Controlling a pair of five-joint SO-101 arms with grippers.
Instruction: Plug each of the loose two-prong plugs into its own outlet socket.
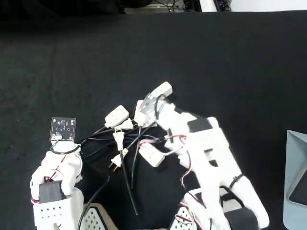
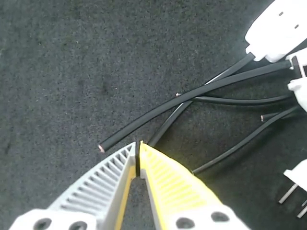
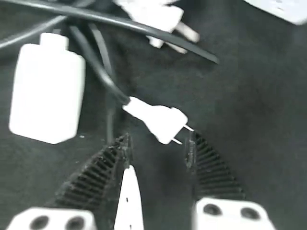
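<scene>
R gripper [image 3: 157, 143]: black ribbed fingers apart, gripping nothing.
Plug [image 3: 159, 120]: white two-prong, lying on the cloth just ahead of the R fingertips and betw. them. Prongs point twd one finger and the black cord leaves the other end. Can't tell if it touches either finger.
Socket block [image 3: 47, 91]: white box beside that plug, w/ cords running past one end.
2nd plug [image 3: 163, 21]: farther out, prongs bare, a black cord across it.
R arm [image 1: 211, 153]: stretched from the near edge to the pile mid-table.
Pile [image 1: 129, 143]: white plugs, socket blocks + black cords tangled together. The plugs lie loose.
L gripper [image 2: 138, 152]: grey + yellow fingers pressed together, nothing betw. them. Tips are just short of the cords.
Cords [image 2: 192, 93]: several black ones crossing on the cloth, one cut end near the L tips.
L arm [image 1: 55, 182]: folded at the near-left, beside the pile.
Table [image 1: 230, 62]: black cloth.
Grey box [image 1: 295, 177]: at the right edge, well apart.
</scene>
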